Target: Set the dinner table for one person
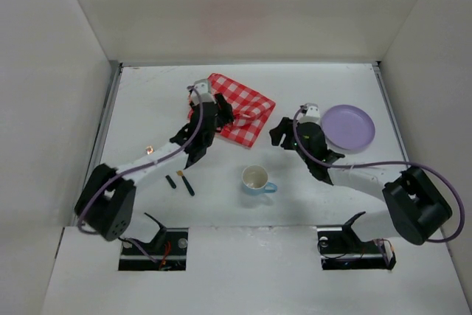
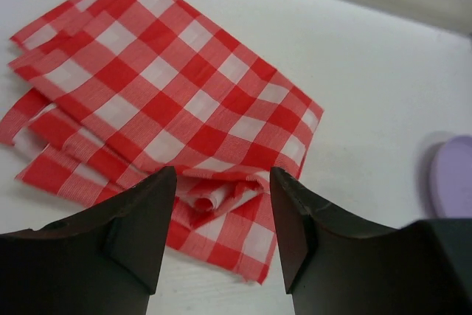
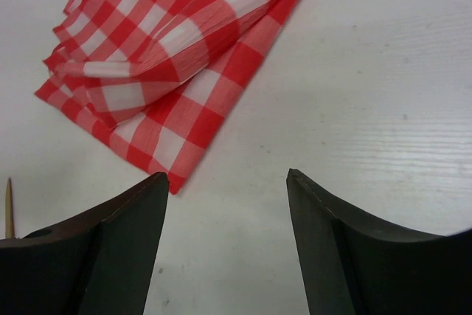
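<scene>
Spreading the checked cloth [image 2: 169,86] looks like the step in hand: it lies rumpled and part-folded on the white counter [image 1: 147,101]. The left gripper [image 2: 221,175] hangs over its near edge, jaws apart and empty. The right gripper [image 3: 227,178], likewise apart, hovers just beside a corner. Next, each should probably pinch an edge.

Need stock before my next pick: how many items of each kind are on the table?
Cloth: 1
Plate: 1
Mug: 1
Dark utensils: 2, type unclear
Total: 5
</scene>
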Motion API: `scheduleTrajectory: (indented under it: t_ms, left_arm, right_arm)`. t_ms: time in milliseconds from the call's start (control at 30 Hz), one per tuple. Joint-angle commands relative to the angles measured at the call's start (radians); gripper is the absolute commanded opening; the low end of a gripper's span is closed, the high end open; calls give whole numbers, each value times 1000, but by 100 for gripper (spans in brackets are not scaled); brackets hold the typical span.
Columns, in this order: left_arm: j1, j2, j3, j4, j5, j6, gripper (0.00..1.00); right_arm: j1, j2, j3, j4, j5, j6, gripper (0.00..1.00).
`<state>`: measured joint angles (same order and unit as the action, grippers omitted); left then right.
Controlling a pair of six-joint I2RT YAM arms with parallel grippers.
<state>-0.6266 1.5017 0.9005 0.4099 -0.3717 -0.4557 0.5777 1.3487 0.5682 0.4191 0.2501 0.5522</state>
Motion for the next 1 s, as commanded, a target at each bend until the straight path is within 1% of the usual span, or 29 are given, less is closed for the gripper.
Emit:
scheduleTrajectory:
  t_ms: [0, 100, 200, 300, 367, 467, 600, 700, 833, 967]
  left_arm:
    - [5, -193, -145, 52, -99, -200, 51]
    - [23, -273, -260, 1, -102, -311, 48]
    - [35, -288, -334, -55, -84, -435, 44]
    - [52, -275, -394, -39, -72, -544, 44]
    - [75, -249, -411, -5, -35, -581, 46]
    - [103, -201, -433, 79, 40, -624, 48]
    - [138, -130, -446, 182, 102, -679, 50]
    - [155, -86, -449, 227, 114, -702, 50]
    - [167, -31, -437, 262, 135, -724, 50]
    - [169, 21, -419, 277, 139, -733, 48]
  right_arm:
    - [37, 33, 79, 9, 2, -83, 72]
    - [60, 56, 128, -45, -3, -109, 72]
    - [87, 90, 206, -117, 3, -158, 72]
    - [118, 142, 300, -213, 29, -195, 73]
    - [135, 190, 358, -255, 55, -210, 77]
    - [144, 269, 453, -287, 69, -232, 81]
    - [178, 360, 582, -354, 74, -274, 84]
    - [214, 418, 662, -396, 96, -337, 84]
    - [257, 474, 739, -442, 185, -428, 85]
    - [262, 530, 809, -477, 221, -514, 88]
